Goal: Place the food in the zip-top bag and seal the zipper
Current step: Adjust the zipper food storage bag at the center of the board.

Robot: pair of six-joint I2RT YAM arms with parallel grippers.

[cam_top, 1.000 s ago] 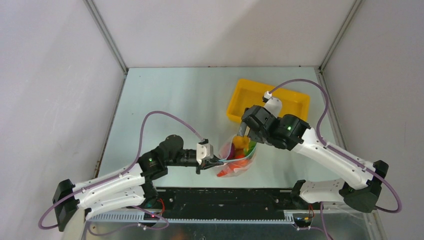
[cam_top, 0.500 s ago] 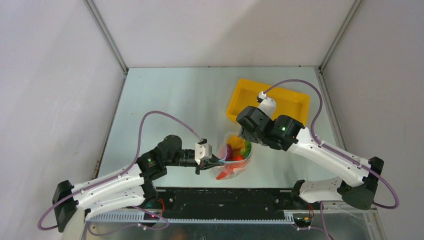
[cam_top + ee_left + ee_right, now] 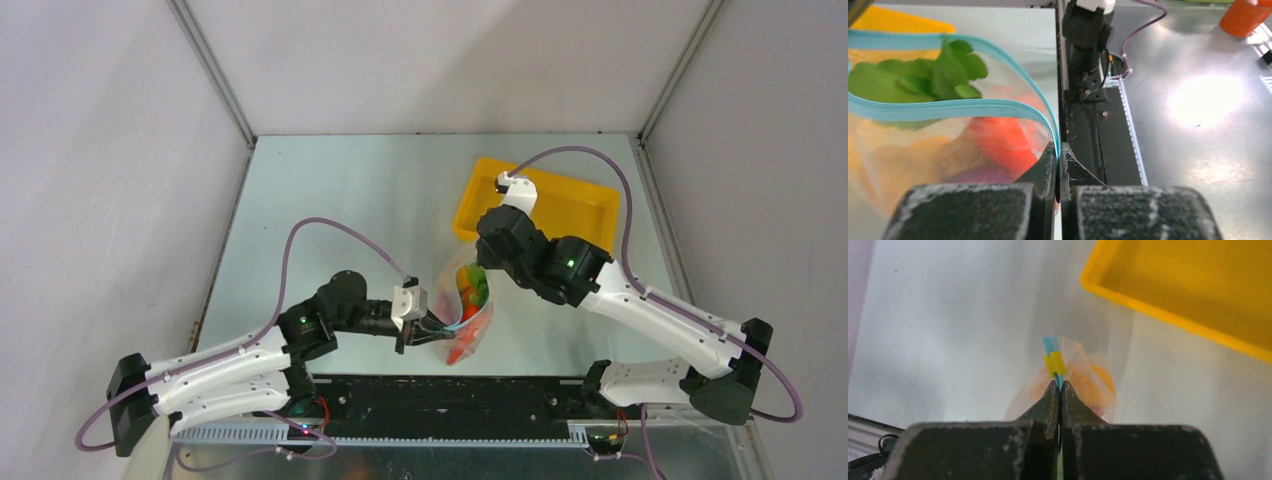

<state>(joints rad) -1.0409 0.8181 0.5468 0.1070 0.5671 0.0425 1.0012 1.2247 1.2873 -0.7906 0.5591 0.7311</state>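
Note:
The zip-top bag [image 3: 466, 312] stands between my two grippers, holding the food: a green leaf [image 3: 923, 80], a red-orange carrot [image 3: 998, 142] and yellow-orange pieces [image 3: 1098, 377]. My left gripper [image 3: 428, 327] is shut on the near end of the teal zipper [image 3: 948, 107]; in the left wrist view the two teal strips still bow apart over the food. My right gripper [image 3: 479, 268] is shut on the zipper's far end [image 3: 1053, 347], just below a small yellow tab [image 3: 1055, 364]. The bag [image 3: 1023, 400] hangs stretched between the two grips.
The yellow tray [image 3: 590, 200] lies behind the right arm, close to the bag, and fills the upper right of the right wrist view [image 3: 1198, 290]. A black rail [image 3: 450, 392] runs along the table's near edge. An orange object [image 3: 1245, 15] sits beyond it.
My right gripper went from open to shut on the zipper's far end and shifted back and left. The bag's mouth narrowed and the bag stretched lengthwise. The left gripper kept its grip.

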